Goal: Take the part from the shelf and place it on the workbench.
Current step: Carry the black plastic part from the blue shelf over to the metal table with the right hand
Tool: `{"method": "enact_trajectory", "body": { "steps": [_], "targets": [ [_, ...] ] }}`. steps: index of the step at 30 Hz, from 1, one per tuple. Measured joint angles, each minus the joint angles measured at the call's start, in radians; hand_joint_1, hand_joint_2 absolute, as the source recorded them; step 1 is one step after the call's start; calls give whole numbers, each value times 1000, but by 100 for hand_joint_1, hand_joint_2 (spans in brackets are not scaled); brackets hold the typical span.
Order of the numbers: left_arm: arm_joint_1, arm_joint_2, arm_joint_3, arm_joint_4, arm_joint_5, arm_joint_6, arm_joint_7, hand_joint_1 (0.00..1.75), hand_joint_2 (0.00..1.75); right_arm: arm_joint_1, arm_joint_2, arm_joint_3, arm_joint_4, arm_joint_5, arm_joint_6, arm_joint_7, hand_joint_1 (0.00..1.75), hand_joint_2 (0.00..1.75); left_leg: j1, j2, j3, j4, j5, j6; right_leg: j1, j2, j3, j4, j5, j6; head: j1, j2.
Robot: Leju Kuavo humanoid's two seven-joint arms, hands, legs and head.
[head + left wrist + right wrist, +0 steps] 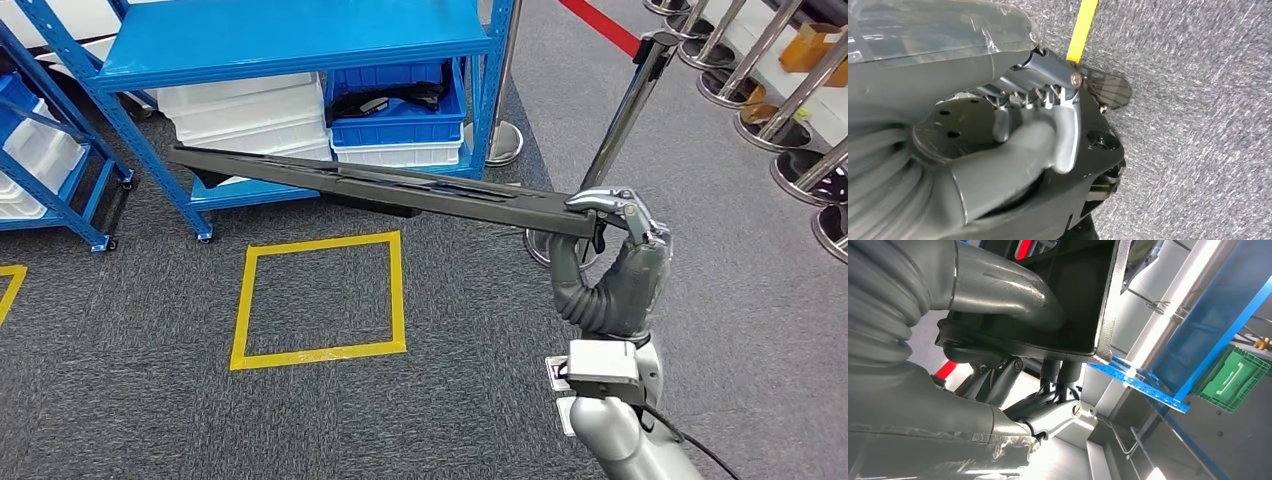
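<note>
A long, flat black part [400,190] hangs level above the carpet, reaching from the right toward the blue shelf [300,40]. My right hand [615,215] grips the part's right end, with fingers over its top edge. In the right wrist view the black part [1063,300] lies across my right hand [1013,405], thumb on one side and fingers on the other. My left hand [1038,135] hangs over the grey carpet by a strip of yellow tape [1083,25] and holds nothing.
The shelf's lower level holds a blue bin [400,115] with dark parts and stacked white bins [250,115]. A yellow tape square [320,300] marks the carpet. A barrier post [630,110] stands just behind my right hand. Several post bases [800,170] line the right.
</note>
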Motion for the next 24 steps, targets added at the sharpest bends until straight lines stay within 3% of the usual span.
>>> {"method": "enact_trajectory", "body": {
  "steps": [24],
  "targets": [
    [-1,3,-1,-8,-4,-12,1,175,175,-7,-1,-2,0,-71,0,-10,175,175,0,0,9,-1,0,0,0,0,9,-1,0,0,0,0]
  ]
}}
